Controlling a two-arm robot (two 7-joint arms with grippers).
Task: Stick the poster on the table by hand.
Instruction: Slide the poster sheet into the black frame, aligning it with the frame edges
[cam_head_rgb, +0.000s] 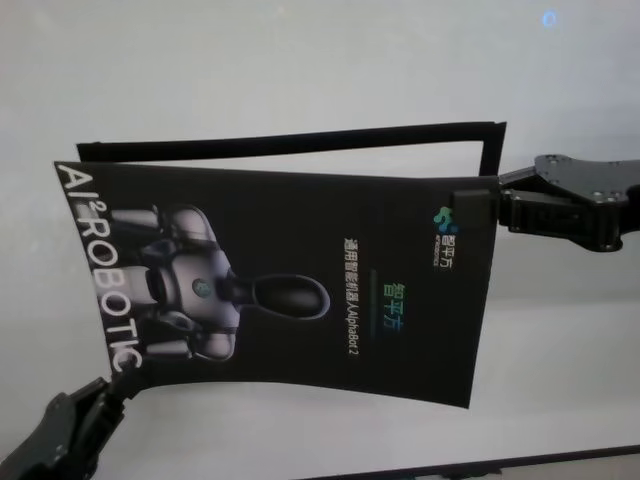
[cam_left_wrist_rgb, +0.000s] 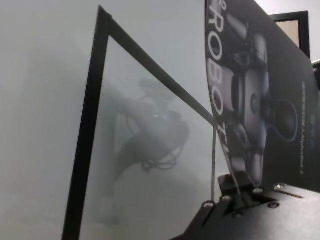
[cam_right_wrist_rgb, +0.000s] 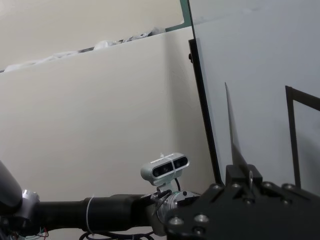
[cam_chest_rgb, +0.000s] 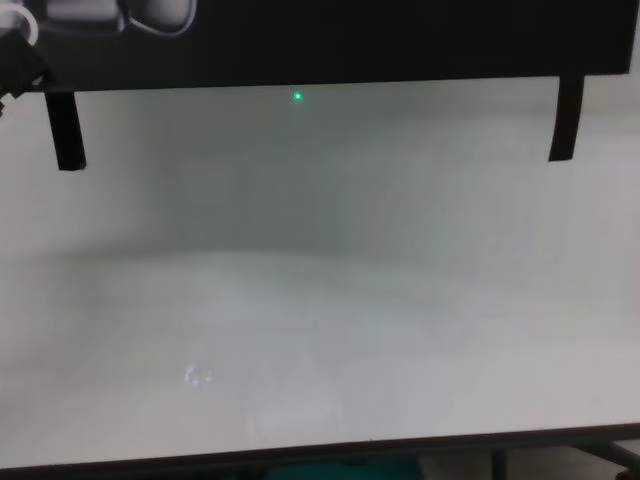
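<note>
The poster, black and glossy with white "AI²ROBOTIC" lettering and a grey robot picture, hung above the tabletop, not yet lying on it; in the chest view its lower edge stood clear of the pale surface. It was stretched between two opposite corners, seemingly to keep the sheet taut and flat before lowering.

The right gripper reached in from the right side, closed on the poster's far right corner, arm roughly level. The left gripper came up from the near left, pinching the near left corner beside the lettering; the left wrist view showed the sheet's edge clamped at its fingers.

On the tabletop behind lay a thin black outline, an L of dark strip, probably marking where the poster belonged. Two short black strips showed on the tabletop past the poster's lower edge in the chest view, likely parts of the outline.

Judgement: the sheet needed lowering and aligning with the outline.
</note>
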